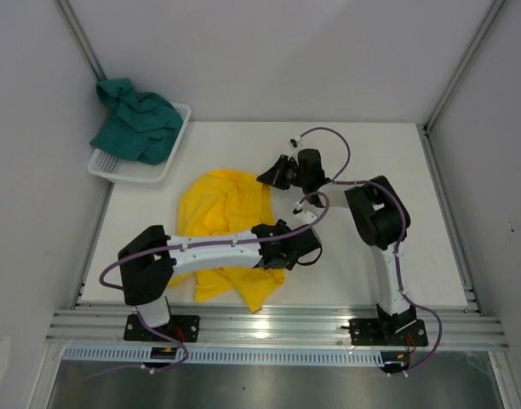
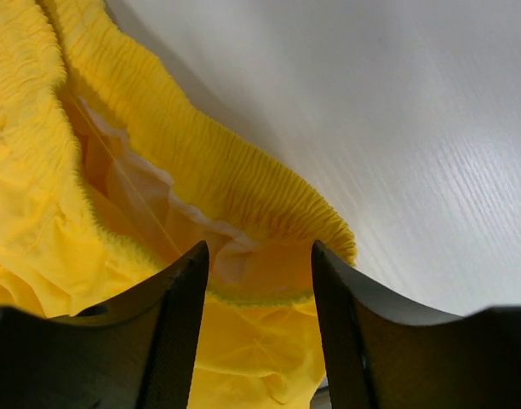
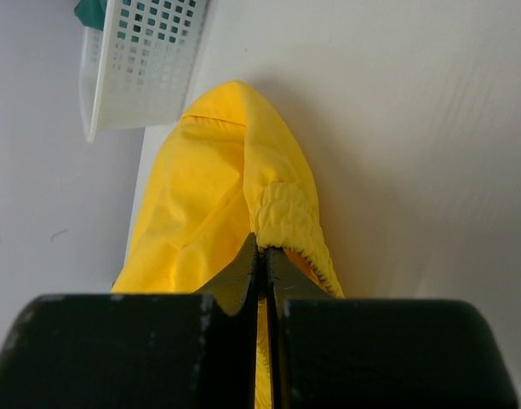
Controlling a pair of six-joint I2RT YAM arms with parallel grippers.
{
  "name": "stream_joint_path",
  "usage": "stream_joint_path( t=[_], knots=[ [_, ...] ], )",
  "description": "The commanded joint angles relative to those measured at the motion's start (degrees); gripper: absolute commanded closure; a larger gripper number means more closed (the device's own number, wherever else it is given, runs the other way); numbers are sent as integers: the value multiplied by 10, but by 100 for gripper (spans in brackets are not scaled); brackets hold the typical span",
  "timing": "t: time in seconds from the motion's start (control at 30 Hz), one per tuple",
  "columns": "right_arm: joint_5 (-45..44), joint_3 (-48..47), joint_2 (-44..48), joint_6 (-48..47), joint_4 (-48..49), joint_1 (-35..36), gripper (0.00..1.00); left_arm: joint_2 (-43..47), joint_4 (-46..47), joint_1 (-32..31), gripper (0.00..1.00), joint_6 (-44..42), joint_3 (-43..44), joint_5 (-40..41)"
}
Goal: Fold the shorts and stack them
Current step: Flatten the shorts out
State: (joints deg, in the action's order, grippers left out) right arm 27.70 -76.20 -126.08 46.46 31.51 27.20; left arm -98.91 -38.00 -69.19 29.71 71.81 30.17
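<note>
Soft, light yellow shorts (image 1: 222, 213) lie crumpled left of the table's (image 1: 371, 153) middle. The right gripper (image 3: 262, 243) pinches their elastic waistband (image 2: 243, 183), likely the firmest hold, while the left gripper (image 2: 259, 251) stands astride it, jaws apart. Teal shorts (image 1: 137, 123) fill the basket (image 1: 133, 177) at the far-left corner.

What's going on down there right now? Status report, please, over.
Right gripper shut on yellow shorts. Left gripper open, astride their waistband. Teal shorts heaped in basket. Nothing seen blocking.
</note>
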Motion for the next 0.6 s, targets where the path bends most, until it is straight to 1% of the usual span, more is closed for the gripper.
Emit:
stream_joint_path(
  t=[0.0,0.13,0.23,0.27,0.37,0.5,0.57],
  knots=[
    [5,-1,36,-10,11,-5,100,0,-3,-11,46,-17,17,-48],
    [5,-1,38,-11,7,-8,100,6,27,-13,47,-33,-9,-113],
    [5,0,39,-12,3,-10,100,-1,40,-13,47,-43,-19,-137],
    [4,-2,41,-15,1,-11,100,-2,47,-14,46,-47,-20,-157],
    [5,-1,44,-16,-2,-14,100,-3,46,-16,46,-48,-20,-169],
    [5,0,46,-18,-6,-15,100,7,29,-19,43,-38,-13,-152],
    [5,0,46,-17,-6,-15,100,-1,29,-19,43,-41,-10,-164]
  ],
)
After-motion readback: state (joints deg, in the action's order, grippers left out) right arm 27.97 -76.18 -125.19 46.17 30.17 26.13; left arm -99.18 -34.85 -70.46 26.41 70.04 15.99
